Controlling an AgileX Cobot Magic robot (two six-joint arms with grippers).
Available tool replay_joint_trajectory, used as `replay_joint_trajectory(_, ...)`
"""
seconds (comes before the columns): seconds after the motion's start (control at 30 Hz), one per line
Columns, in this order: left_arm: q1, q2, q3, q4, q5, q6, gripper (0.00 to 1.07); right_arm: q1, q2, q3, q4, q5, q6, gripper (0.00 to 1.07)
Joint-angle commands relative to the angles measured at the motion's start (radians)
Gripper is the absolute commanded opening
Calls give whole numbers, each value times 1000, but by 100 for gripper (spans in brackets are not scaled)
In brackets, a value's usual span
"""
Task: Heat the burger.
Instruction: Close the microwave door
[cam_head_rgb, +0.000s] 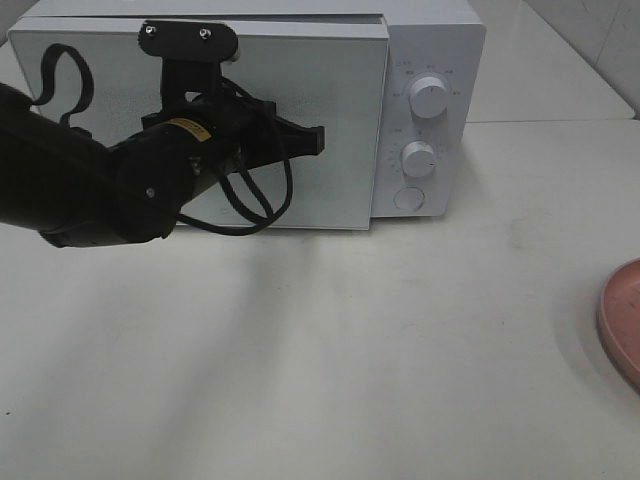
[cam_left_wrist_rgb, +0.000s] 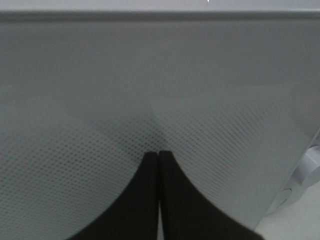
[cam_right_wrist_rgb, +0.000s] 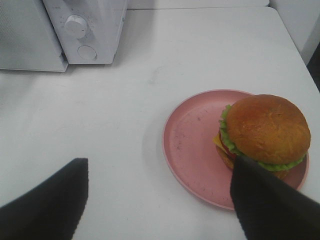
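Observation:
The burger, with its golden-brown bun and lettuce frill, sits on the right side of a round pink plate in the right wrist view. My right gripper hovers open above the table in front of the plate. One of its fingers overlaps the burger's near edge in the picture. My left gripper is shut and empty, with its tips against the white microwave's door. The exterior view shows the left gripper at the middle of the door. The burger is out of that view.
The microwave stands at the back, with two dials and a round button on its right panel. The plate's rim shows at the right table edge. The table's right edge lies beyond the plate.

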Motion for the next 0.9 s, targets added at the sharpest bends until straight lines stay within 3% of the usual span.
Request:
replay_joint_trajectory(0.03,-8,37,-69,-20,4,4,0,-8,-26,2,1,-7,-5,75)
replay_joint_trajectory(0.23,-8,73,-119,-55,5,27,0,-8,-26,2,1,-7,-5,75)
replay_joint_trajectory(0.33,-8,85,-137,-108,5,73,0,-8,-26,2,1,-7,-5,75)
replay_joint_trajectory(0.4,1,109,-185,-162,13,155,0,-8,-26,2,1,-7,-5,75)
replay_joint_trajectory(0.5,1,115,-203,-162,23,167,0,-8,-26,2,1,-7,-5,75)
replay_joint_trajectory(0.57,20,142,-281,-162,90,191,0,-8,-26,2,1,-7,-5,75)
replay_joint_trajectory(0.77,24,137,-295,-162,121,204,0,-8,-26,2,1,-7,-5,75)
replay_joint_trajectory(0.83,5,114,-283,-162,204,252,0,-8,-26,2,1,-7,-5,75)
replay_joint_trajectory(0.9,2,105,-277,-162,225,255,0,-8,-26,2,1,-7,-5,75)
